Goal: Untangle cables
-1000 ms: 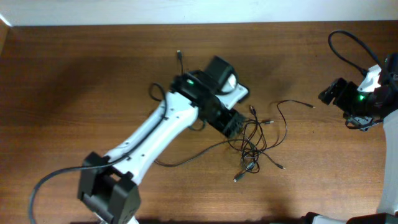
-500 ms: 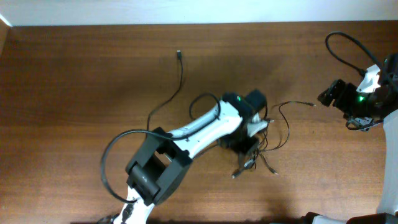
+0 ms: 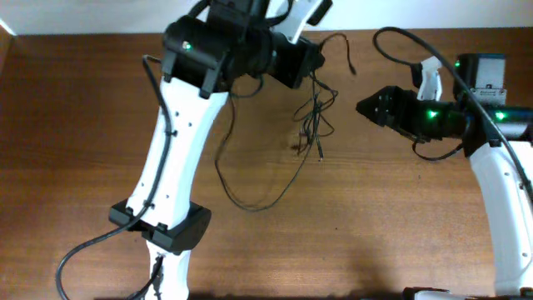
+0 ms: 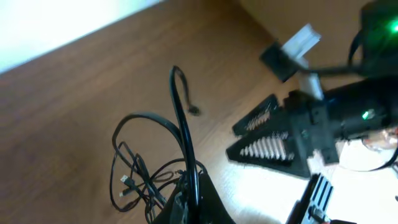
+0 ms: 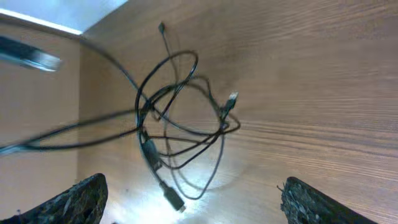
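The cables (image 3: 315,117) are thin black cords in a tangled bunch, hanging below my left gripper (image 3: 313,60) near the table's far edge. That gripper is shut on strands at the top of the bunch. In the left wrist view the cables (image 4: 146,177) loop out beside the closed fingertips (image 4: 189,198). One long strand (image 3: 250,202) trails in a loop toward the table's middle. My right gripper (image 3: 369,107) stands open just right of the bunch, apart from it. The right wrist view shows the tangle (image 5: 180,124) ahead of the wide-spread fingers (image 5: 78,198), with nothing between them.
The brown wooden table (image 3: 83,125) ends at a white wall along the far edge. A loose plug end (image 3: 353,70) sticks out right of the left gripper. The right arm's own thick cable (image 3: 400,37) arcs above it.
My left gripper shut on the tangle and carried it from the table's middle up toward the far edge. The right arm swung left, close to the bunch.
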